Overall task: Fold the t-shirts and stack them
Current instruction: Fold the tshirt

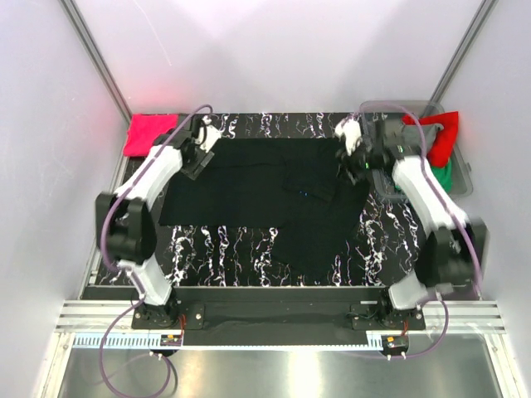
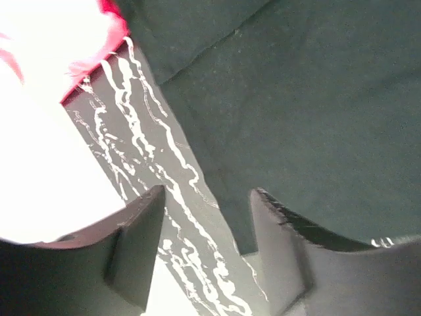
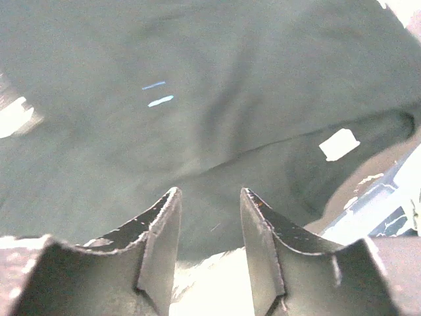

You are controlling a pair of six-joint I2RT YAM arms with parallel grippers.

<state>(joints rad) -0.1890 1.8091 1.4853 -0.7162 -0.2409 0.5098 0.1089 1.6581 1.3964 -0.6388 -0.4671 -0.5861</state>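
The large black t-shirt [image 1: 257, 191] lies spread on the marbled table, with its small light-blue mark [image 1: 305, 192] near the middle. My left gripper [image 1: 202, 143] is open over the shirt's far left corner. In the left wrist view the left gripper [image 2: 207, 194] straddles the edge of the black shirt [image 2: 296, 99]. My right gripper [image 1: 348, 155] is open at the far right corner. In the right wrist view the right gripper [image 3: 209, 192] hangs over the black cloth [image 3: 197, 66], near the mark [image 3: 158, 93]. The pink-red tee [image 1: 149, 133] lies folded at the back left. A grey tee is in view.
A clear bin [image 1: 461, 184] at the back right holds a red tee [image 1: 441, 134], a green one [image 1: 449, 176] and a grey one. Bare marbled table top [image 1: 224, 245] shows in front of the black shirt. White walls close in the back and sides.
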